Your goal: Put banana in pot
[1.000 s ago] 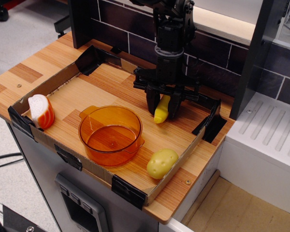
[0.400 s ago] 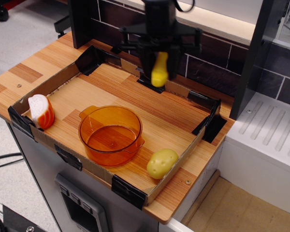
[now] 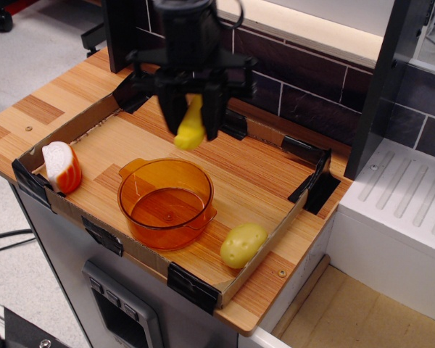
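Note:
My gripper (image 3: pixel 191 123) is shut on the yellow banana (image 3: pixel 191 127) and holds it in the air, hanging downward between the two black fingers. It is above the wooden tray floor, just behind and slightly right of the pot's far rim. The pot (image 3: pixel 166 202) is round, translucent orange, with two small flat handles. It stands open near the tray's front edge, below and in front of the gripper.
A lumpy yellow-green potato (image 3: pixel 243 244) lies right of the pot near the front right corner. A white and orange toy food piece (image 3: pixel 61 167) stands at the tray's left end. Low cardboard walls (image 3: pixel 72 127) with black corner clips ring the tray. A dark brick wall (image 3: pixel 304 80) rises behind.
The gripper has lifted the banana off the tray floor at the right, then carried it left and toward the pot. The pot, potato and other toy have not moved.

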Tool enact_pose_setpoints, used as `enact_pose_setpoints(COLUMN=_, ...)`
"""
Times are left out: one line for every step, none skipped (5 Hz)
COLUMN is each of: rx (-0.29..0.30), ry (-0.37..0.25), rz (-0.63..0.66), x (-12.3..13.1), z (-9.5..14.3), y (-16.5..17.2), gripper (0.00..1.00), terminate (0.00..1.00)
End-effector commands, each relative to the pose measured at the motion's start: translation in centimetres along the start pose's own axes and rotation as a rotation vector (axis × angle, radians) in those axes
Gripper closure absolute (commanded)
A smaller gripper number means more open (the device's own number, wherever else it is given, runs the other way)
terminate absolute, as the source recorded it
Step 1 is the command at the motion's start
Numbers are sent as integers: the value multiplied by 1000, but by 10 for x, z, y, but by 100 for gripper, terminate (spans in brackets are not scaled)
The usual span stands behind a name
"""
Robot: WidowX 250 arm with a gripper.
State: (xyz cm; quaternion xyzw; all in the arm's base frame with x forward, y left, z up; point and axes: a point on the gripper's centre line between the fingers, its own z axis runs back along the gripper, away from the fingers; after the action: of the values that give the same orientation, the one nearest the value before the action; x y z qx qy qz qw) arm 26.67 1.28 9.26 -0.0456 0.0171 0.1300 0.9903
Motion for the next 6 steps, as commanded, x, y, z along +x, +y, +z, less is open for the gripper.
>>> enact_pose_setpoints(rx=88, ry=-60, rz=-44, x=-6, z=-14, y=20, gripper=100, terminate=0)
enact_pose_setpoints(rx=137, ry=-78, rz=-53, x=-7, z=-30, y=25, gripper=100, terminate=0)
enact_pose_setpoints(rx=180, ry=-81, rz=-64, x=-8, z=-35, y=23, gripper=0, terminate=0)
enact_pose_setpoints(rx=161, ry=-88, rz=-74, x=-9, z=-25, y=20, gripper=0, terminate=0)
enact_pose_setpoints(rx=105, ry=-108, rz=-62, x=-8, z=2, y=11, gripper=0, terminate=0)
enact_pose_setpoints(rx=53, ry=-123, rz=-38, x=0, z=31, y=0, gripper=0, terminate=0)
